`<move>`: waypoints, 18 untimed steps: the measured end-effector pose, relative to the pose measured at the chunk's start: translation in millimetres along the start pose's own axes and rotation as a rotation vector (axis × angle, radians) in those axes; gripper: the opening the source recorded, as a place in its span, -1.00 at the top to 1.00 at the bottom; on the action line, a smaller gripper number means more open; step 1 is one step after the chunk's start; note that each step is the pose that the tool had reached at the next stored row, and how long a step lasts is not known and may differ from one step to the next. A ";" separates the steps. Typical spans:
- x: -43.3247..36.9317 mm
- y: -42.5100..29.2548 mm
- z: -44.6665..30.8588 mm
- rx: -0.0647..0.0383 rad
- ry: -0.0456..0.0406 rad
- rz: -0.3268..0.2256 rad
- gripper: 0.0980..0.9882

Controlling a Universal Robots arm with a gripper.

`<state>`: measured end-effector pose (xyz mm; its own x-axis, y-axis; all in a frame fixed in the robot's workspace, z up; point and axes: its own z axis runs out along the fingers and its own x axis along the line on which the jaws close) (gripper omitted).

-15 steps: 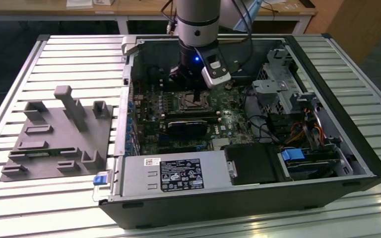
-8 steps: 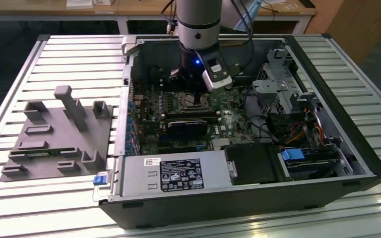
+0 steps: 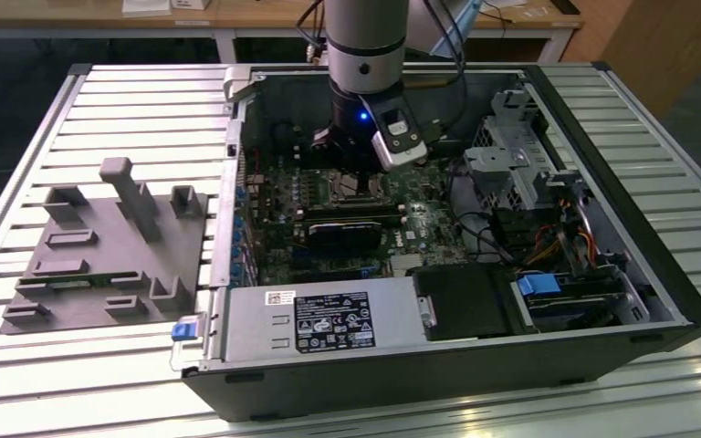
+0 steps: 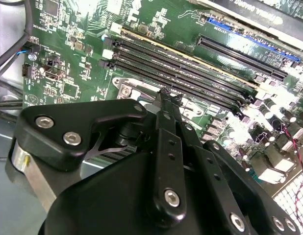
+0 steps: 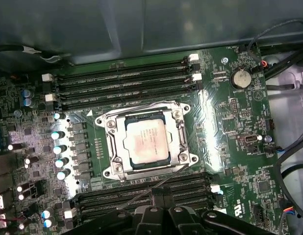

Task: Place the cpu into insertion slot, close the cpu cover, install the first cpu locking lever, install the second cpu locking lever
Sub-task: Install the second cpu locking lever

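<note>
The black two-finger gripper [image 5: 159, 197] on the grey robot arm [image 3: 363, 46] reaches down inside the open dark-grey computer case [image 3: 448, 379]. Its fingertips [image 4: 164, 96] are pressed together with no gap between them, and nothing shows clamped in them. Just ahead of the fingertips, in the first wrist view, lies the small flat square cpu with its dull silver-grey metal top [image 5: 145, 142], seated in the square black-and-metal insertion slot [image 3: 353, 188]. The thin silvery cpu cover frame [image 5: 113, 147] lies flat around the chip, whose top shows through its large window. A thin metal locking lever rod [image 5: 171, 177] slants away from the socket corner nearest the fingers and passes right by the fingertips; whether it touches them I cannot tell. Long black memory slots [image 5: 122, 83] run on the far side of the socket from the fingers, and a second bank of slots [image 5: 190, 188] flanks the fingertips on the green motherboard [image 5: 225, 122]. The case rests on a grey slatted table [image 3: 120, 100].
</note>
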<state>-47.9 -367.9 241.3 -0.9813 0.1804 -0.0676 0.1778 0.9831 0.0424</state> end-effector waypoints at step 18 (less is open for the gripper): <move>-0.2 -1.6 2.0 -0.027 0.0665 0.003 0.99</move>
<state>-47.8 -369.5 239.2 -0.9836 0.1805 -0.0011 0.1800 0.9812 0.0692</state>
